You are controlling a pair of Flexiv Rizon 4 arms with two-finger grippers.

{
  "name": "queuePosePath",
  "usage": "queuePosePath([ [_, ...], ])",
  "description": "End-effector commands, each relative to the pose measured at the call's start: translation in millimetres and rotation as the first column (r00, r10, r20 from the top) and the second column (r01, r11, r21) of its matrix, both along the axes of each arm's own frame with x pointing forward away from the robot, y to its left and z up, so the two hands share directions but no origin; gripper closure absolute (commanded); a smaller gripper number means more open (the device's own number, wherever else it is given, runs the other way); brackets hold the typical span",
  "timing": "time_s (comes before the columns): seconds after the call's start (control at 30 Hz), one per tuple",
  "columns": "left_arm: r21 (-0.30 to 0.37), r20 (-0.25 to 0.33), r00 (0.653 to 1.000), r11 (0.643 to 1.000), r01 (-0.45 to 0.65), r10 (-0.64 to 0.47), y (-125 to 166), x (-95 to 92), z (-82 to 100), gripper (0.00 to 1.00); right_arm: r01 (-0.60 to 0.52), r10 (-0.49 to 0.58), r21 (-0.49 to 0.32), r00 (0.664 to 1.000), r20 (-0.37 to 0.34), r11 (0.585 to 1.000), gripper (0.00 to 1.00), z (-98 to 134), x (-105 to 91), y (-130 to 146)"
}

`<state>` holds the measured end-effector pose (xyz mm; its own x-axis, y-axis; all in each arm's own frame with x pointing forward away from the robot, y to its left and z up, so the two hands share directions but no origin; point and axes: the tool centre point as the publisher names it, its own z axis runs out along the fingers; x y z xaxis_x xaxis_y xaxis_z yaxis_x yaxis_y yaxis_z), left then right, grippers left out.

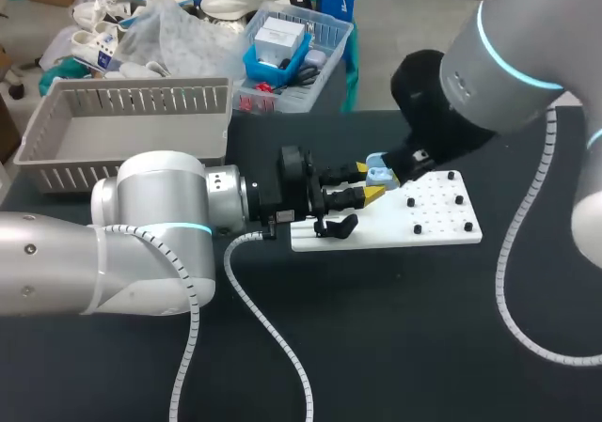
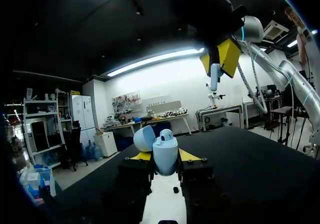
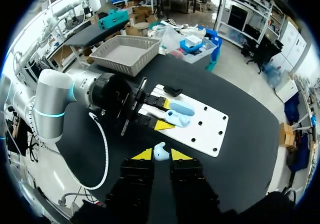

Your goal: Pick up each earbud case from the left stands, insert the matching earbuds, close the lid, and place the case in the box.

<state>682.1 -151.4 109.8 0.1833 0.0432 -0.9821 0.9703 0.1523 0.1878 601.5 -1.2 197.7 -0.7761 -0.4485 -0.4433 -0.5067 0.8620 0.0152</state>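
Black tabletop (image 1: pixel 395 347), grey basket (image 1: pixel 122 131) at its far left edge, white peg board (image 1: pixel 442 236) around the middle. Left end effector (image 1: pixel 369 181) is pinching the open blue case (image 1: pixel 379 171) over the board. Right end effector (image 3: pixel 161 155) sits just above it, pinching an earbud (image 3: pixel 159 150).

The earbud case (image 2: pixel 165 156) was smooth, faintly glossy pale-blue plastic, and the earbud (image 3: pixel 160 151) looked alike. The white board (image 1: pixel 442 217) had a smooth matt face. The table (image 1: pixel 395 347) was matt black. The basket (image 1: pixel 132 112) was dull grey plastic, and the left arm (image 1: pixel 150 215) wore a smooth satin silver shell.
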Motion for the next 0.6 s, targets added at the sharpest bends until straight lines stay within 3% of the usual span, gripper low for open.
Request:
queuePosePath([
  [0.03, -0.001, 0.001, 1.0, 1.0, -0.004, 0.004, 0, -0.5, -0.3, 1.0, -0.01, 0.009, -0.025, 0.999, -0.038, 1.0, 1.0, -3, 12.9, 10],
  [0.6, -0.001, 0.001, 1.0, 1.0, -0.004, 0.004, 0, -0.5, -0.3, 1.0, -0.007, 0.002, -0.049, 0.996, -0.092, 0.999, 1.0, -23, 38.8, 18],
])
